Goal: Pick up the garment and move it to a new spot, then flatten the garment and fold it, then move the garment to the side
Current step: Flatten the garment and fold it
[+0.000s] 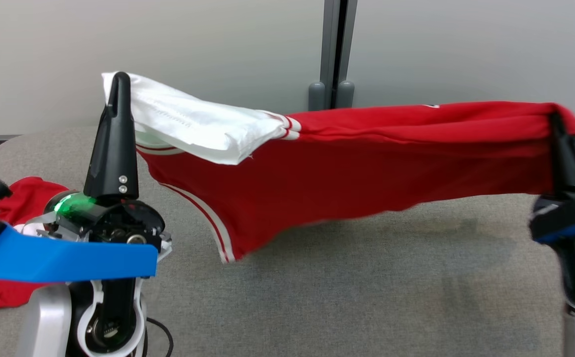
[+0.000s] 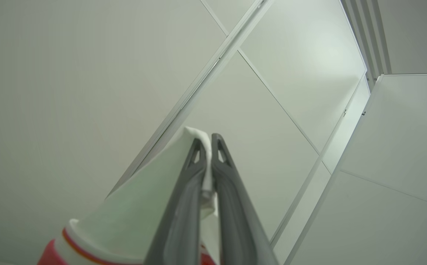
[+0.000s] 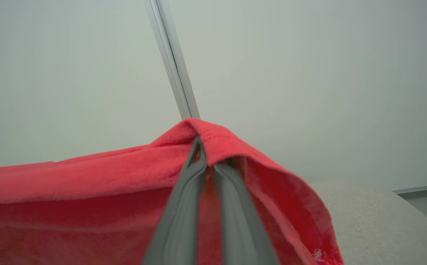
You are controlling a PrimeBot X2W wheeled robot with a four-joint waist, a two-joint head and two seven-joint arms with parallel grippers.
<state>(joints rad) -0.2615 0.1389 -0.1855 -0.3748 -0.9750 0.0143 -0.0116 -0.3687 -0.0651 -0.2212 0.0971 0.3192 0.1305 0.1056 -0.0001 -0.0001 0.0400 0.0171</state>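
My left gripper (image 1: 118,83) clamped on the white end of the red garment (image 1: 347,168), my right gripper (image 1: 558,124) pinching its red edge, I see the cloth slung between them over the grey table (image 1: 366,302).

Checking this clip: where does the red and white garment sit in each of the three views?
Head view: garment stretched across the middle, between left gripper and right gripper.
Left wrist view: its white sleeve pinched between the fingers, lower centre.
Right wrist view: garment draped over the fingers, lower half.
Shared landmark: the grey wall joint behind the garment.
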